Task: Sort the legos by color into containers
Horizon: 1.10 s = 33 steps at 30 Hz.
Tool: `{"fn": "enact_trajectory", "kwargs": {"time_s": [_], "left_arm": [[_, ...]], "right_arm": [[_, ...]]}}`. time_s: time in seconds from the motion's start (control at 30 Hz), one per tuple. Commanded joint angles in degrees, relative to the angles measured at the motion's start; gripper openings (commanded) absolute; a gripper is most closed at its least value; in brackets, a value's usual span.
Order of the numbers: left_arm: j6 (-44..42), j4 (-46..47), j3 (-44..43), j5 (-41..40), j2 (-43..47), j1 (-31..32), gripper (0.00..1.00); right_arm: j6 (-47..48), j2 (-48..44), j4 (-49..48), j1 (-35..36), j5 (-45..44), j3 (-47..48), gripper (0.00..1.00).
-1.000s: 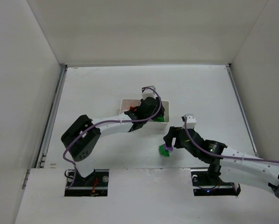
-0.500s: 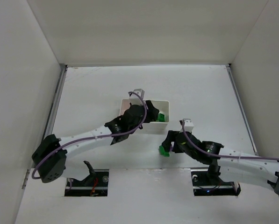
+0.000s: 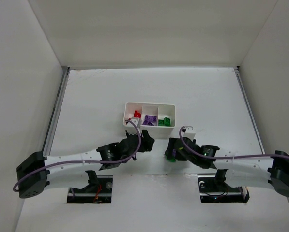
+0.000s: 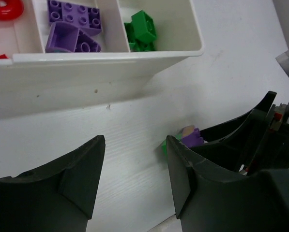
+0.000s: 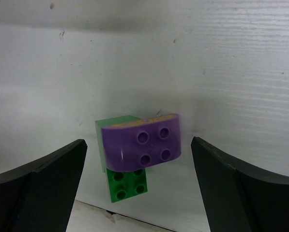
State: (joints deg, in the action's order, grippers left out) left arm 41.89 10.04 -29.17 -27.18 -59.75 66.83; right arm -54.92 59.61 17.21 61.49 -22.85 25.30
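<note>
Right fingers [image 5: 38, 186] spread astride the purple brick [image 5: 142, 142] as right arm [image 3: 241, 158] stretches low; left fingers [image 4: 62, 188] apart, empty.

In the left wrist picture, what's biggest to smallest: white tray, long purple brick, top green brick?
1. white tray
2. long purple brick
3. top green brick
They sit similarly far away, so this holds.

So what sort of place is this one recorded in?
Probably a lab test booth: a white table walled in by white panels, two robot arms bolted at its near edge, a tray of bricks.
</note>
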Motion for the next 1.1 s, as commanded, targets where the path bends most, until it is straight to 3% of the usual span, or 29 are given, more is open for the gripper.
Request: {"fn": "enact_trajectory", "kwargs": {"time_s": [0.0,0.13,0.43,0.73,1.07], "left_arm": [[3.55,-0.38,2.35,-2.62,2.87,0.71,0.50],[5.83,0.41,5.60,-2.09,5.34,1.24,0.52],[11.72,6.56,13.25,2.04,9.38,0.63,0.58],[13.75,19.91,19.32,3.62,11.49,0.80,0.66],[12.16,36.88,20.38,4.15,10.97,-0.34,0.72]], "right_arm": [[-1.16,2.60,-5.86,-0.37,1.32,0.01,0.94],[-1.25,4.02,-9.21,-0.89,1.23,-0.69,0.88],[-0.46,2.35,-16.77,-4.14,1.93,-3.15,0.64],[1.74,-1.69,-22.74,-8.89,10.44,-0.61,0.62],[-4.66,-3.28,-30.04,-15.57,23.55,4.40,0.62]]}}
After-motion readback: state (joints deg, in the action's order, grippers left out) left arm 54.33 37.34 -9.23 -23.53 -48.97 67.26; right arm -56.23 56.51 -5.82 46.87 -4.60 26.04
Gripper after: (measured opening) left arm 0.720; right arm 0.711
